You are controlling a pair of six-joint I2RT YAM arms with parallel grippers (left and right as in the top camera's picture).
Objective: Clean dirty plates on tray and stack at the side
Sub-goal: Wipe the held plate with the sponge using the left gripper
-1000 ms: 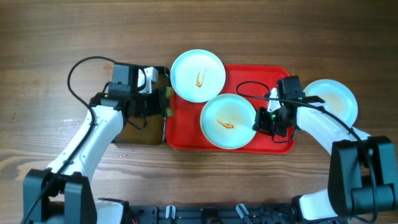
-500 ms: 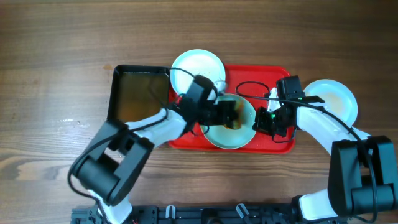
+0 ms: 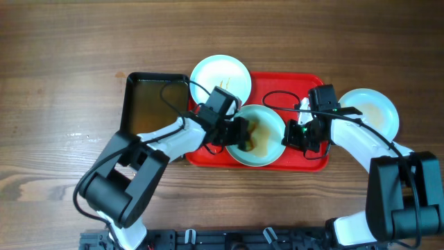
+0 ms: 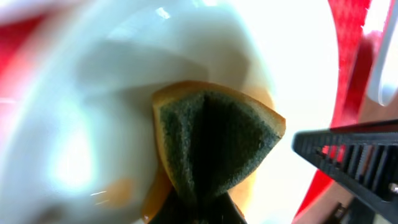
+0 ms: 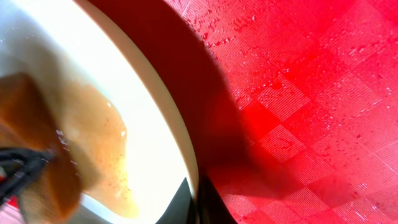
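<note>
Scrubbing, nearest of all, the front plate (image 3: 270,142), lying in the near half of the red tray (image 3: 305,83). Clamping a folded sponge (image 4: 214,134) tight in the left gripper (image 3: 243,133), green scouring face turned toward the wrist camera, and pressing it into the plate's bowl. Spreading a thin orange-brown pool (image 5: 102,137) over the plate's floor, loosening the sauce without clearing it yet. Pinching the plate's right rim in the right gripper (image 3: 290,137), jaws closed on it, apparently bracing the plate against the rubbing.

Judging this as the washing step, partway through.

Calling next for more passes across the smeared centre, then drawing the sponge clear. After that, lifting the plate by its pinched rim over the tray's raised edge, holding it nearly level so as not to spill the dirty water. Aiming for the side plate (image 3: 374,111), resting on the wooden table (image 3: 69,42) just beside the tray's right end and showing a faint tan tint in its middle.

Leaving, farther back, the back plate (image 3: 220,80) unwashed, with an orange streak at its centre, overlapping the tray's back-left corner. Offering, just left of that, brownish water in the black tray (image 3: 149,97) for rinsing the sponge.
</note>
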